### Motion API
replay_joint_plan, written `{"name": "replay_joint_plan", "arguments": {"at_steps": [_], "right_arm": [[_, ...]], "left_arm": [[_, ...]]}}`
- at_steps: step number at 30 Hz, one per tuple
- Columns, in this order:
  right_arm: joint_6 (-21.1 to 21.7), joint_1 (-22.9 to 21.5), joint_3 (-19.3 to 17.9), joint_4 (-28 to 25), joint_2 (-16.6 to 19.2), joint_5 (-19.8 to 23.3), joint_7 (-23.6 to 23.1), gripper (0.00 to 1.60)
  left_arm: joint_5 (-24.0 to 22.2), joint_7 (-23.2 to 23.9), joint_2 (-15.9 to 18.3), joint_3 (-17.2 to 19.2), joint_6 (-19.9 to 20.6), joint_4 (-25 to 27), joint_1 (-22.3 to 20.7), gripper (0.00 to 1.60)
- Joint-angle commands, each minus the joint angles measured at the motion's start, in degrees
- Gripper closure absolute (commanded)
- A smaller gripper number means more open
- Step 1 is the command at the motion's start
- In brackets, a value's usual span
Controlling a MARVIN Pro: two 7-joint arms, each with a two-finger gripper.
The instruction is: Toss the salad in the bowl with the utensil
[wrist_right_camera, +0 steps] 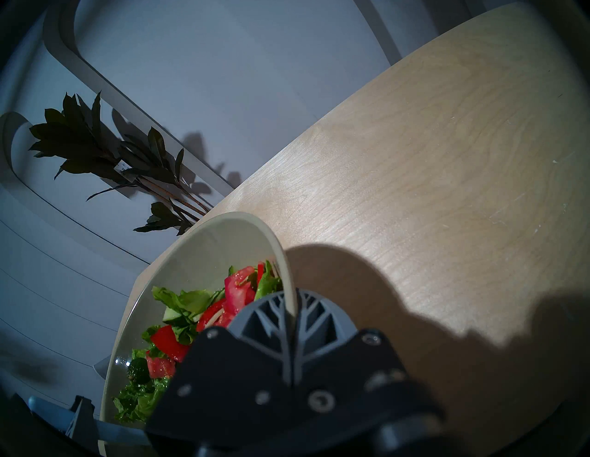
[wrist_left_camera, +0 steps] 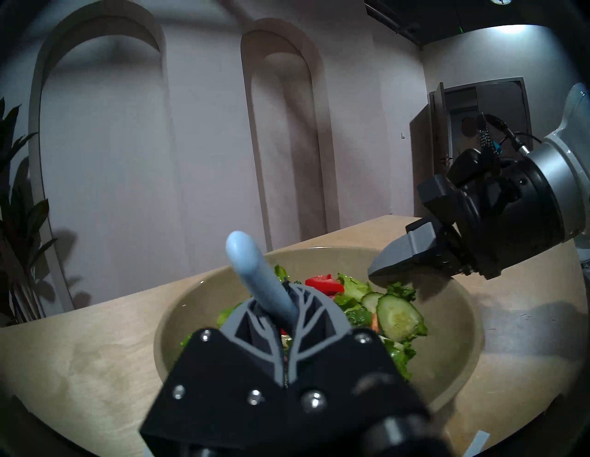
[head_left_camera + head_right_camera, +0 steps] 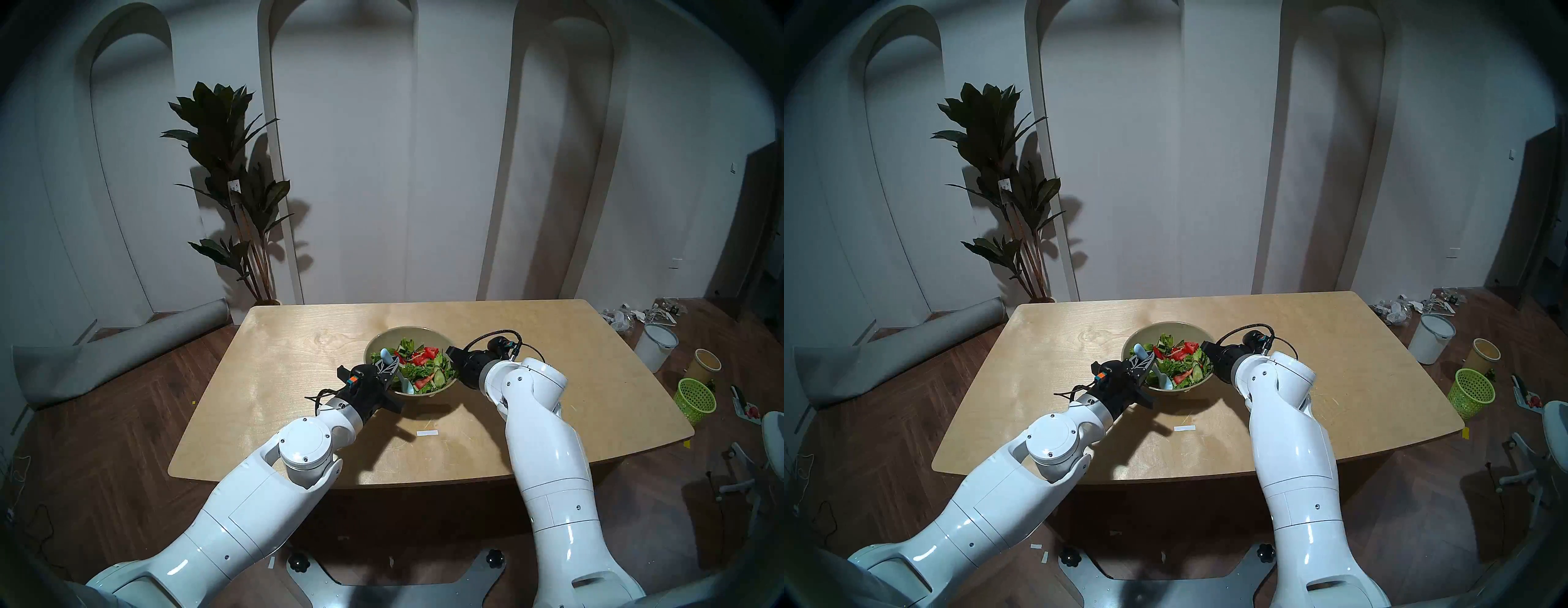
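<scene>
Left tool (image 3: 392, 366) pinches the slim pale blue plastic utensil (image 3: 407, 384); right tool (image 1: 289, 314) clamps the beige ceramic bowl (image 3: 384, 339) rim at frame centre. Scoop shallowly, keeping the green-and-red salad (image 3: 424, 365) inside.

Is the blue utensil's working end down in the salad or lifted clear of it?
In the salad: the utensil slants down from the left tool, its lower end among the leaves near the bowl's near rim.
</scene>
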State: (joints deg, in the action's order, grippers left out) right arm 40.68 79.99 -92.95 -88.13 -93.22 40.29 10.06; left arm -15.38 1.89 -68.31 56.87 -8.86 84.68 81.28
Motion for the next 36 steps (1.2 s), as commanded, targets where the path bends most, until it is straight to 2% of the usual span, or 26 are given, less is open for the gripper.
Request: {"name": "replay_joint_plan", "arguments": {"at_steps": [1,8,21,27,36], "right_arm": [[-0.1,-0.3,-0.1,-1.0,0.0,0.1,-0.1,1.60],[-0.1,-0.3,-0.1,-1.0,0.0,0.1,-0.1,1.60],[-0.1,-0.3,-0.1,-1.0,0.0,0.1,-0.1,1.60],[-0.1,-0.3,-0.1,-1.0,0.0,0.1,-0.1,1.60],[-0.1,-0.3,-0.1,-1.0,0.0,0.1,-0.1,1.60]], "left_arm": [[1.8,-1.3,-0.8,0.7,-2.7,-0.6,-2.5,1.60],[2.5,-1.7,-1.2,0.9,-3.1,-0.4,-2.9,1.60],[3.1,-2.1,-0.6,1.2,-2.4,3.2,-2.0,1.60],[2.6,-2.1,-0.3,1.5,-1.0,4.9,-1.7,1.60],[-0.6,-1.1,-0.2,2.3,2.6,8.3,-1.7,1.60]]}}
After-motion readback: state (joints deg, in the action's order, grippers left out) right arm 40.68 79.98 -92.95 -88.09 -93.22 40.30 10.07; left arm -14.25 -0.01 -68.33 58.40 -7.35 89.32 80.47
